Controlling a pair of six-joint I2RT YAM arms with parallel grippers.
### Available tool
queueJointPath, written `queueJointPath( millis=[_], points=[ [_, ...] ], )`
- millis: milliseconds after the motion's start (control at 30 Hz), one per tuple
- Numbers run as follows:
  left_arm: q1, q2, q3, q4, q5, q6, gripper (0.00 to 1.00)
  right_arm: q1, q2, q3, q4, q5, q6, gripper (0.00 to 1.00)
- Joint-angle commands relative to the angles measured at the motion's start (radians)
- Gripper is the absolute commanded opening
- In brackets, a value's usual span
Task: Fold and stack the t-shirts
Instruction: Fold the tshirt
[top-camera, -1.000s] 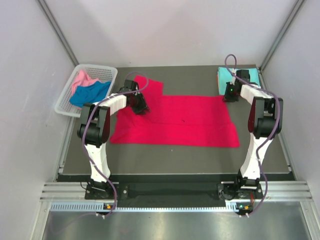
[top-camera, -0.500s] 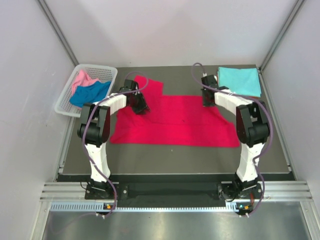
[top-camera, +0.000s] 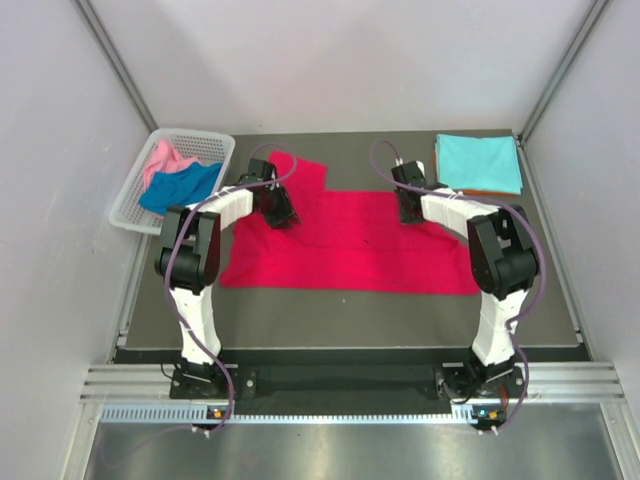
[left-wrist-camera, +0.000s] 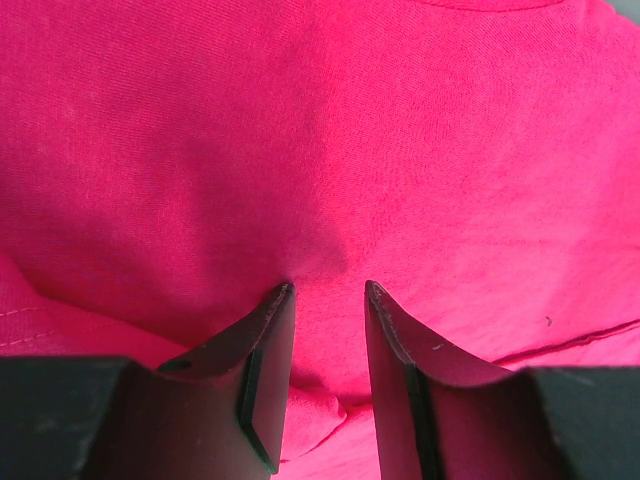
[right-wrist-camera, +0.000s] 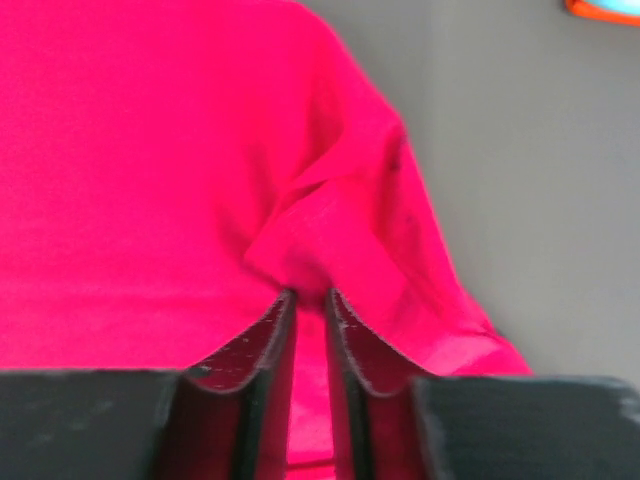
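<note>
Left gripper (left-wrist-camera: 325, 290) jaws narrow, right gripper (right-wrist-camera: 307, 297) seemingly pinching crimson shirt (top-camera: 350, 245).

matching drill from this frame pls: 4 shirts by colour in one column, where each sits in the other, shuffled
Shirts:
1. red t-shirt
2. turquoise t-shirt
3. orange t-shirt
4. blue t-shirt

Places:
A. in the white basket
B. top of the folded stack, far right corner
C. spread flat mid-table, under both grippers
D. bottom of the stack, only an edge showing

Pairs: 1-C, 2-B, 3-D, 4-A
</note>
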Motion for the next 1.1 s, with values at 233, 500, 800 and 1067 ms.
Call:
queueJointPath(
  millis=[233,500,800,1067],
  points=[
    [-0.005,0.019,-0.009,-0.020,-0.059,0.030,0.40,-0.026,-0.155,0.060,0.008,-0.234,-0.064,0.27],
    [-0.005,0.024,-0.014,-0.013,-0.059,0.025,0.40,-0.151,-0.029,0.206,-0.096,-0.477,-0.185,0.33],
    [-0.006,0.033,-0.021,0.001,-0.056,0.025,0.40,-0.217,0.107,0.314,-0.128,-0.602,-0.271,0.35],
    [-0.005,0.040,-0.030,0.017,-0.046,0.021,0.40,-0.235,0.204,0.364,-0.151,-0.604,-0.286,0.36]
  ],
)
